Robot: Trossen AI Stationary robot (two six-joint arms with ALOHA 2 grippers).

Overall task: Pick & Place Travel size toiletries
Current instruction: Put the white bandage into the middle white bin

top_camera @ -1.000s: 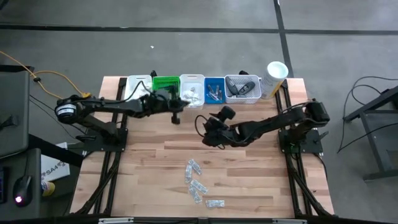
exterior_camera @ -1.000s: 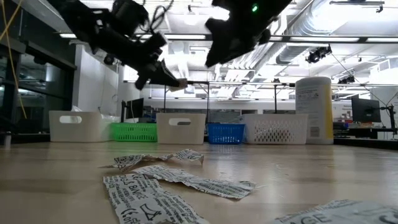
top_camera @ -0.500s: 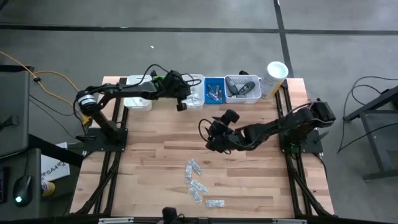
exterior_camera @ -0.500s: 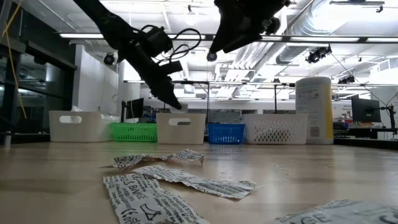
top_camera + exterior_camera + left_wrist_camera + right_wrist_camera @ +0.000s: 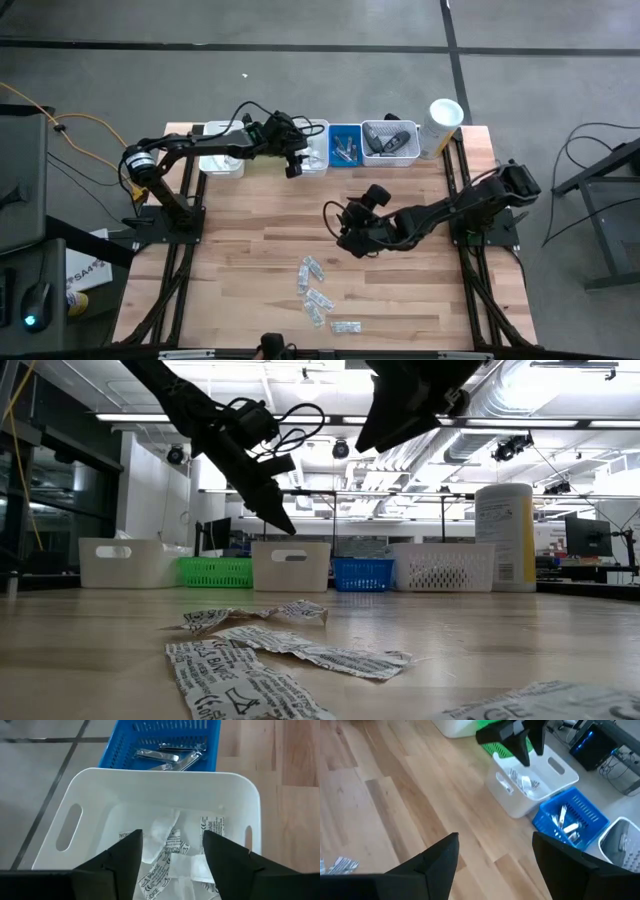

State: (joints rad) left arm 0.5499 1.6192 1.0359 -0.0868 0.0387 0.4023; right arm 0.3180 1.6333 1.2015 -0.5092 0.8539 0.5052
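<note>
Sachets [image 5: 318, 297] on table, well short of white bin [image 5: 90, 815], between you and right gripper [image 5: 350, 238]: flat, light, crinkly, likely slippery. Pinch one by edge or corner, not flat face; expect it to flex. More sachets [image 5: 172, 851] already lie inside white bin, beside blue basket [image 5: 120, 745]. Left gripper [image 5: 170, 850] hovers over white bin, fingers apart, holding nothing. Right gripper hangs above bare wood, nearer you than bins, fingers apart, empty.

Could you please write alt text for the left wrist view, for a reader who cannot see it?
The left gripper, fingers open and empty, hovers over a white bin holding printed sachets. Beyond it, a blue basket holds silvery tubes.
</note>
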